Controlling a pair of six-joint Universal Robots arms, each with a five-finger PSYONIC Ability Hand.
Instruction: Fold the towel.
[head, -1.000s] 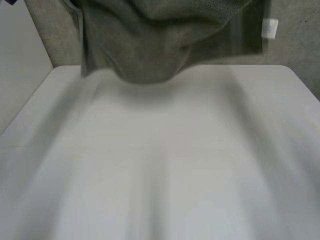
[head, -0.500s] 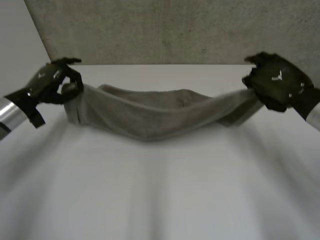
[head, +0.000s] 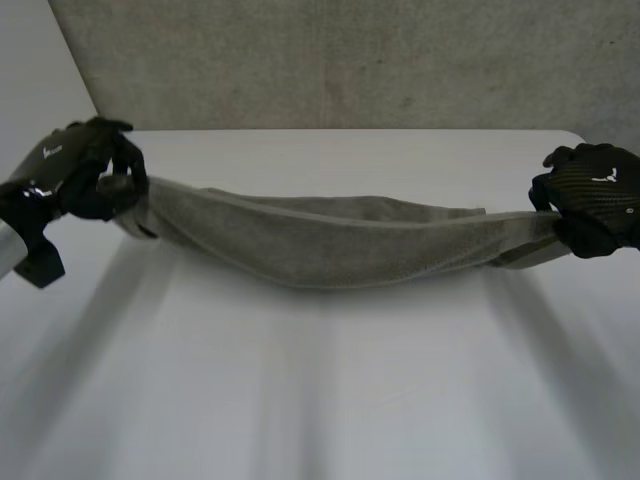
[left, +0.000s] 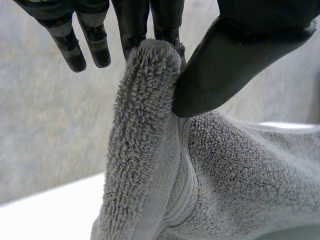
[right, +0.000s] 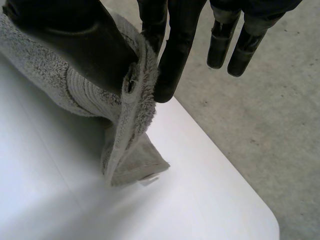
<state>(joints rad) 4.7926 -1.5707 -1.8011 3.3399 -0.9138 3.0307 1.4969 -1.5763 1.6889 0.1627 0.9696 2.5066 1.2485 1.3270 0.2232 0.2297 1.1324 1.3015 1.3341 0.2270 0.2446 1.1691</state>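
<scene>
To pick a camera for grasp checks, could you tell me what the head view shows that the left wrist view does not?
The head view adds the whole grey towel stretched between the left hand and the right hand, one at each end, sagging in the middle above the white table. The left wrist view adds the pinch up close: the thumb pressing a bunched towel end against the fingers, and the terry loops. Both share the left hand shut on the towel, and the table.
</scene>
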